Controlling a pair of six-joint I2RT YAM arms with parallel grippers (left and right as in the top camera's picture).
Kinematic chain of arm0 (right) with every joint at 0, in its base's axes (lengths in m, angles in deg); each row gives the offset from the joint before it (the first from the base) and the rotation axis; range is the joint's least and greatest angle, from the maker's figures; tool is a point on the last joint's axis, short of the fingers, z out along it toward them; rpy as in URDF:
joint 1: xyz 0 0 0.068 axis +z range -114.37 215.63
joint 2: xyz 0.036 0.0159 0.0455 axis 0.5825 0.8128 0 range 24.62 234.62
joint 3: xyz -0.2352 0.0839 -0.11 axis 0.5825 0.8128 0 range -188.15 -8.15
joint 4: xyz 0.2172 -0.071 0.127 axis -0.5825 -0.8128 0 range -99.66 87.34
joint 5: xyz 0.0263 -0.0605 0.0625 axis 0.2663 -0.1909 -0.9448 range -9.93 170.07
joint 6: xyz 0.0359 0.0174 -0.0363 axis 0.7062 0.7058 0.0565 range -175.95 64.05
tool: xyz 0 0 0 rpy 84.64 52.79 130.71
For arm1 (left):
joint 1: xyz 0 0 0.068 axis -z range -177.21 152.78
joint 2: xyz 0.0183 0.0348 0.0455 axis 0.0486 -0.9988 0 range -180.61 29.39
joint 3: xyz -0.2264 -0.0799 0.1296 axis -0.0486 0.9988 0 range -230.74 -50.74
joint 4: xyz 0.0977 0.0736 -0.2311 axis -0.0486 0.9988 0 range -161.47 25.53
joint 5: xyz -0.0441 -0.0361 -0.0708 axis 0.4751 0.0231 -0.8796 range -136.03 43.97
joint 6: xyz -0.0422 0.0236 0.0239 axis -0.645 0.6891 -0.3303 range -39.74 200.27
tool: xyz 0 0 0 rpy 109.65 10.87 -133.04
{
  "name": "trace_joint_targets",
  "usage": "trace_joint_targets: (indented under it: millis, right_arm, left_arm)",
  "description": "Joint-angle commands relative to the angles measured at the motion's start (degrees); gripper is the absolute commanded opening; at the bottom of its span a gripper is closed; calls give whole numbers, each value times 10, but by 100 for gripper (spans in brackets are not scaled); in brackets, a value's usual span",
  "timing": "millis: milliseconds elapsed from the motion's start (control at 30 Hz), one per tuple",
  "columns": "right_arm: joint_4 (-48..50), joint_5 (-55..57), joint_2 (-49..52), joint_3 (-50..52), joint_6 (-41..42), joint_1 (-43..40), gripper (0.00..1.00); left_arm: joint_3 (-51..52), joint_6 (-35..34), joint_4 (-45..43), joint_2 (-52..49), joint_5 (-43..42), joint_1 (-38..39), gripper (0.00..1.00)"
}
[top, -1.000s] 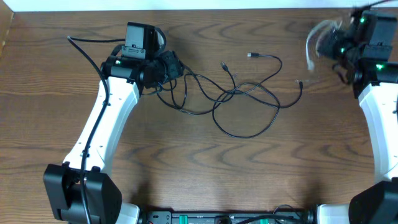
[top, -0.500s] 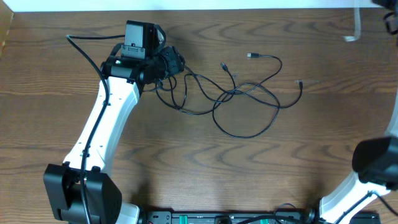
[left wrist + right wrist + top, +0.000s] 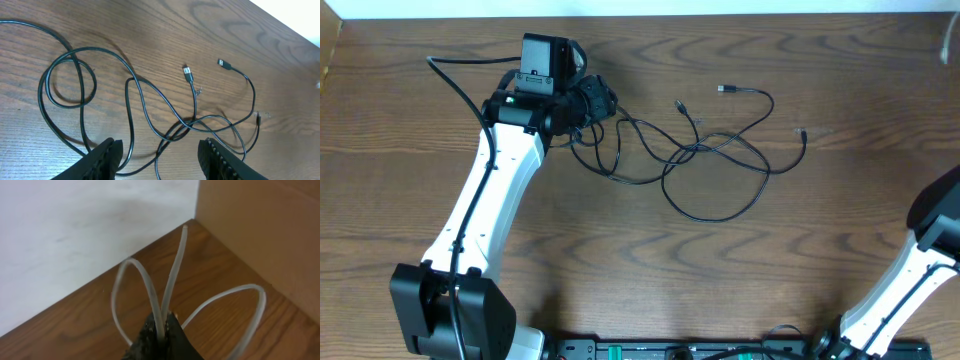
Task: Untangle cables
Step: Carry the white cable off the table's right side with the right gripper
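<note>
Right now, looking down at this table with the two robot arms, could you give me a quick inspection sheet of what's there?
surface: brown wooden table, no spills seen.
job's things: thin black cables in a loose tangle mid-table, silver plug ends lying free; a whitish cable held up in loops, away from the tangle.
clutter: nothing seen.
grippers: left gripper open over the tangle's left end; right gripper shut on the whitish cable, near a table corner.
cables: a thicker black wire runs along the left arm.
surroundings: white surface beyond the table edge; light brown panel beside the corner.
</note>
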Motion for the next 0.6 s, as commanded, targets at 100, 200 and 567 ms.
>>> trace_joint_targets:
  millis: [100, 200, 567]
  right_arm:
    - [53, 24, 72, -11, -6, -29, 1]
    - [87, 22, 89, -11, -6, -32, 1]
    - [99, -62, 100, -11, -6, -28, 99]
  left_arm:
    - [3, 1, 1, 0, 8, -1, 54]
    - [3, 1, 1, 0, 8, -1, 54]
    - [3, 2, -3, 0, 16, -1, 54]
